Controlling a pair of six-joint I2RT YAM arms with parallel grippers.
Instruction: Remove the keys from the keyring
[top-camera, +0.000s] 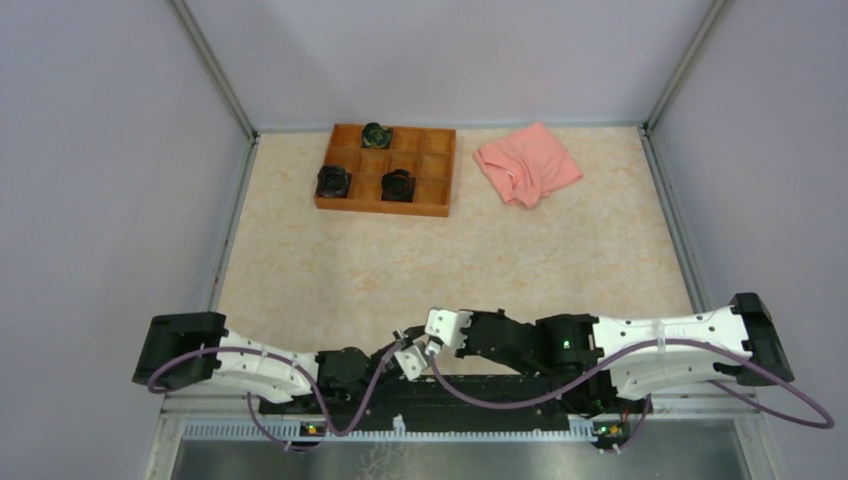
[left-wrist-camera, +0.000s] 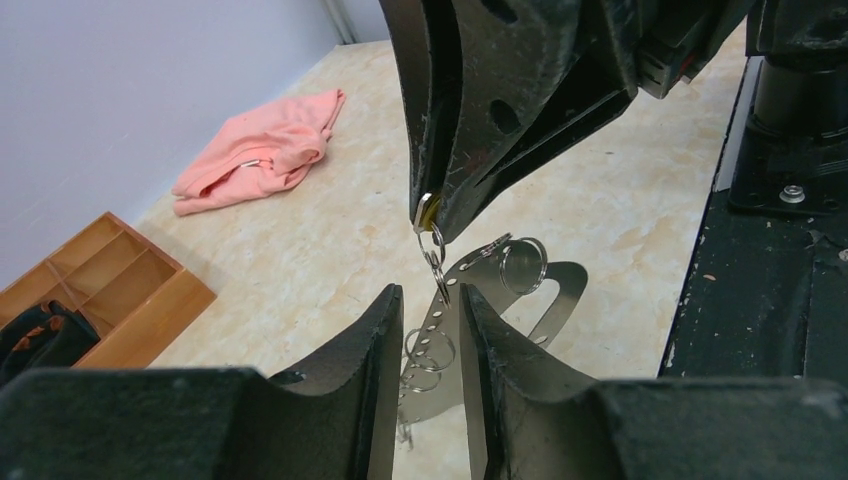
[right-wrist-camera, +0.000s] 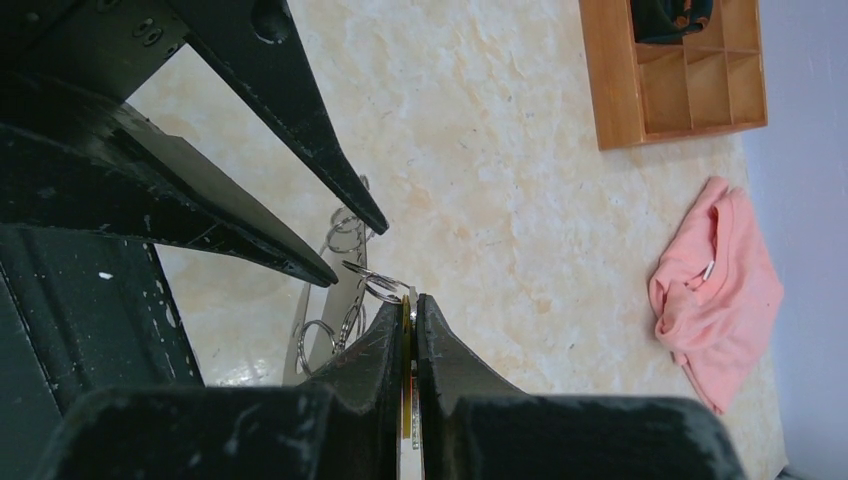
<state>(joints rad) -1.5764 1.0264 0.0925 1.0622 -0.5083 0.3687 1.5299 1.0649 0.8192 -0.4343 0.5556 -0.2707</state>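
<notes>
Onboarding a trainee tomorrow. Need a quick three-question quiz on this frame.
1. True or false: the crumpled pink cloth lies inside the wooden compartment tray.
2. How many black round knobby objects sit in that tray?
3. The right gripper is pinching: A) the cloth, B) a small yellow-headed metal key, C) a black object.
Key: 1 false; 2 three; 3 B.

On the desk, the tray lies far back, left of centre, with three round objects in its compartments; the cloth lies to its right, apart. Near the front edge, the keyring sits between the fingers of the left gripper, and a key between those of the right gripper.
</notes>
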